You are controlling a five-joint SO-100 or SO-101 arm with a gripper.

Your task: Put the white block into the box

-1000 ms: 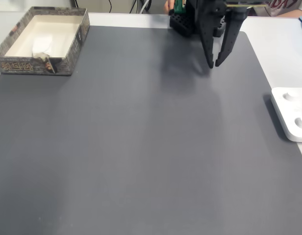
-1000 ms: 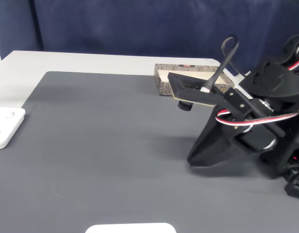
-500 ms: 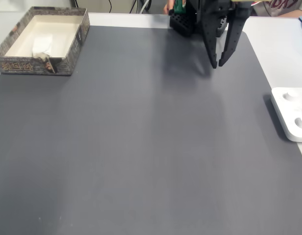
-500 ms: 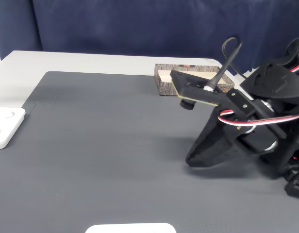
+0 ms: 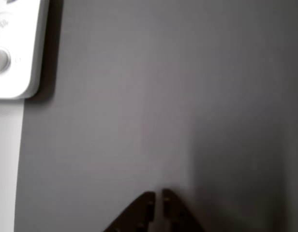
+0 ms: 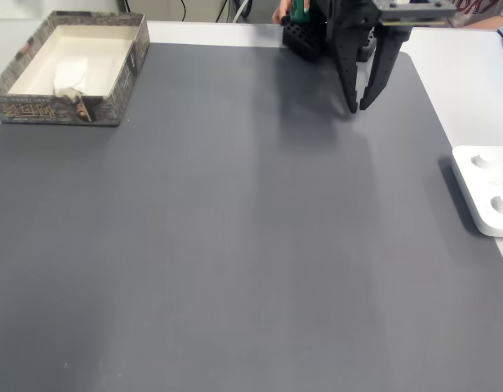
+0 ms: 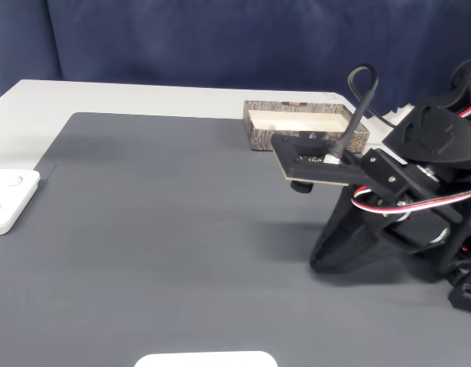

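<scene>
We saw the white block (image 6: 69, 76) lying inside the box (image 6: 39, 109), unmoved. The gripper (image 6: 357, 107), empty, its fingers nearly together, was holding still above the grey mat (image 6: 235, 245).

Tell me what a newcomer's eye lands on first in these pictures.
First the black pincer, pointing down over the far edge of the grey mat in a fixed view, empty, with its fingers slightly parted. Next the box at the mat's far left corner, with the white block lying inside. A flat white device sits at the right edge.
</scene>
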